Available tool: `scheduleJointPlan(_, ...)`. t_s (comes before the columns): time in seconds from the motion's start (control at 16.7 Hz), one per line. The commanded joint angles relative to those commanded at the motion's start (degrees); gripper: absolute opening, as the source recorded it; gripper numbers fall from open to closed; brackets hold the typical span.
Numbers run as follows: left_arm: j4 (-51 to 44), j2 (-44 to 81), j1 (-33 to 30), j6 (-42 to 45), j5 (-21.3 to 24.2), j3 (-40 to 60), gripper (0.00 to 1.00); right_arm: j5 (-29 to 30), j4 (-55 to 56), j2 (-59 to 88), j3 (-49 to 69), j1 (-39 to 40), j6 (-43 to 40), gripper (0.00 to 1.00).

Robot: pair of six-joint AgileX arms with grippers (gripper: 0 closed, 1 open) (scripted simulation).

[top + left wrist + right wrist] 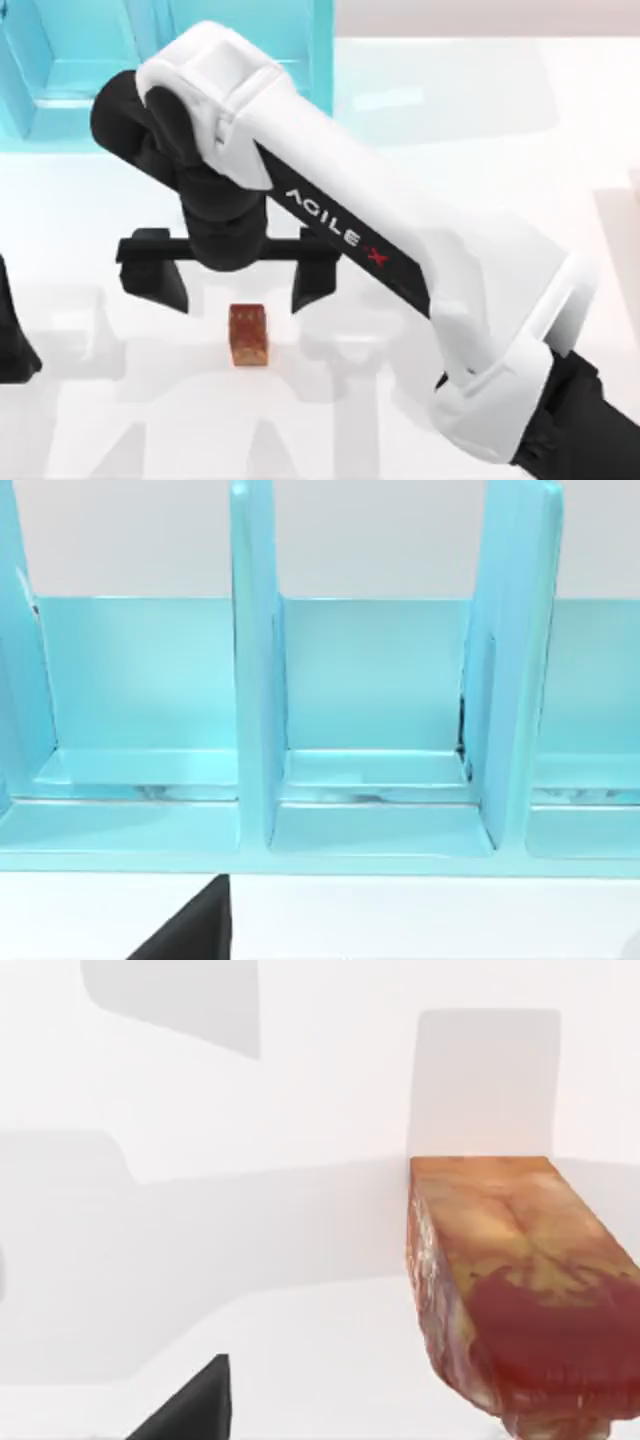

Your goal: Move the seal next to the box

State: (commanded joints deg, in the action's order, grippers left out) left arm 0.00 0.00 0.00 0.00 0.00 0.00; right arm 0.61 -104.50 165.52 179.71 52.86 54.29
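The seal (248, 335) is a small reddish-brown block with orange-yellow speckles, lying on the white table left of centre. My right arm reaches across from the lower right. Its gripper (236, 297) hangs open just beyond the seal's far end, one black finger out to each side and nothing between them. Seen from the right wrist, the seal (520, 1290) is close and large, clear of a black fingertip (190, 1405). The box is at the back left. My left arm (12, 335) stays parked at the table's left edge.
The large cyan box (60, 60) with upright dividers stands at the back left, behind the right arm's wrist. The left wrist view faces its compartments (370, 700). White table surface lies open to the right and in front of the seal.
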Motion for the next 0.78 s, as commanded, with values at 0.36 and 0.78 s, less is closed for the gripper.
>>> scheduleJointPlan(0.36,0.0,0.0,0.0,0.0,0.0,0.0,1.0,0.27,-5.4,15.89,21.91,-0.01,0.04,1.0)
scheduleJointPlan(0.78,0.0,0.0,0.0,0.0,0.0,0.0,1.0,0.39,-6.36,19.54,26.22,0.0,0.05,1.0)
